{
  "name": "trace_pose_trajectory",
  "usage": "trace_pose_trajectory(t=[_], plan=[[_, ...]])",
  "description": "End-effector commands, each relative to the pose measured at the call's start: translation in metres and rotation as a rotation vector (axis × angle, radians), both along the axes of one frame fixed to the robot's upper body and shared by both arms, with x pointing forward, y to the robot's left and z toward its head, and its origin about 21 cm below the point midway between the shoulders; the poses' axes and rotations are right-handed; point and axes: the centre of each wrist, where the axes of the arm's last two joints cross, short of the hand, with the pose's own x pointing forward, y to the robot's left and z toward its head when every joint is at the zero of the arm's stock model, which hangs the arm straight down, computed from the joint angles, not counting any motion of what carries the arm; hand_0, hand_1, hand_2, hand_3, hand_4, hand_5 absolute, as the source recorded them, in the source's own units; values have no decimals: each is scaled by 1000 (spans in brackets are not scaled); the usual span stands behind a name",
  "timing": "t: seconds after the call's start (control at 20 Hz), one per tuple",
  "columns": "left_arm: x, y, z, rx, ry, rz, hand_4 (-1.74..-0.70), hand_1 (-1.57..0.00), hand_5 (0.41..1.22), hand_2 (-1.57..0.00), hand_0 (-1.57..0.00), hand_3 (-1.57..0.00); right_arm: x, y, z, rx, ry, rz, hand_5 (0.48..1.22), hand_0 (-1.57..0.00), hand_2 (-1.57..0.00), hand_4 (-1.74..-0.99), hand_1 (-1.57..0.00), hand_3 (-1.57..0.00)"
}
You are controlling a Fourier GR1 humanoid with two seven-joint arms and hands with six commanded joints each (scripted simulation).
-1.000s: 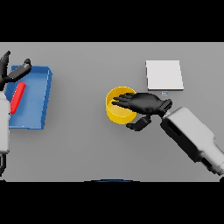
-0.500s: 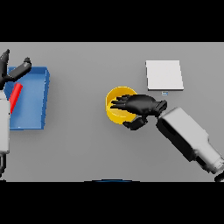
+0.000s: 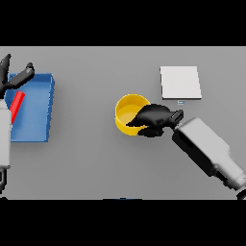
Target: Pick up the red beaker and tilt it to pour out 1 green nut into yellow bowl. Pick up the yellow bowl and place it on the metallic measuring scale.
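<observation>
Nearest to us, our right arm comes in from the lower right and slants up across the grey table [image 3: 91, 163] toward the middle. Our right hand [image 3: 153, 118] lies over the right side of the yellow bowl [image 3: 127, 111], its fingers reaching across the rim and curling down around it, the thumb under the near edge; we read that as a grasp on the bowl. The bowl sits on the table near the centre, and whether anything lies inside it we cannot tell.

On the left, a blue tray [image 3: 36, 113] rests flat near the table's edge. The red beaker [image 3: 17, 105] lies tilted at the tray's left side, partly hidden behind our left arm. Our left hand [image 3: 15, 79] shows just beyond it at the tray's far left corner, fingers spread and straight, holding nothing.

Farther off on the right, beyond the bowl and apart from it, lies the scale [image 3: 179, 82], a pale square plate with a small mark at its near edge. Nothing rests on it.
</observation>
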Motion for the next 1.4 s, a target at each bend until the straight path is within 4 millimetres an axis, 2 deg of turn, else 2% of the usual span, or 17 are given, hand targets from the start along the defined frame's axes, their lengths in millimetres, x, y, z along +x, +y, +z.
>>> trace_pose_trajectory(t=[0.0,0.15,0.35,0.55,0.65,0.7,0.8,0.9,0.95,1.2,1.35], plan=[[0,0,1,0,0,-1,-793,1,734,1,1,1,-1,-3,0,1,3,5,1175,-1312,-1250,-1642,-1258,-1089],[-1,2,-2,2,0,-12,-790,1,727,1,1,1,-3,-3,4,-8,-10,-15,1197,-1438,-1406,-1683,-1411,-1153],[-3,1,0,0,-3,-19,-783,1,727,1,1,1,2,-5,25,5,-23,-35,1211,-1517,-1504,-1711,-1505,-1350],[-2,4,2,9,-10,-5,-788,1,733,1,1,1,5,-15,52,-1,-56,-48,1217,-1549,-1543,-1721,-1544,-1325],[-2,3,2,-5,-19,-10,-797,1,737,1,1,1,9,-9,59,-15,-66,-78,1218,-1557,-1553,-1722,-1554,-1309],[0,5,4,-4,-28,-10,-798,1,737,1,1,1,11,-4,61,-16,-69,-84,1218,-1560,-1556,-1724,-1546,-1361],[-1,6,1,2,-27,-19,-799,1,741,1,1,1,19,2,67,-13,-67,-89,1218,-1564,-1561,-1723,-1555,-1319],[2,8,1,10,-24,-15,-795,1,747,1,1,1,26,-6,74,-21,-96,-128,1219,-1566,-1565,-1723,-1561,-1269],[3,5,2,7,-24,-14,-794,1,748,1,1,1,28,-11,76,-28,-111,-136,1220,-1471,-1566,-1723,-1535,-1279],[1,8,5,-6,-25,-4,-799,1,754,1,1,1,46,-36,89,-49,-176,-244,1221,-1538,-1569,-1726,-1559,-1406],[1,8,7,1,-15,0,-802,1,755,1,1,1,58,-53,89,-67,-187,-312,1221,-1554,-1570,-1725,-1565,-1380]])
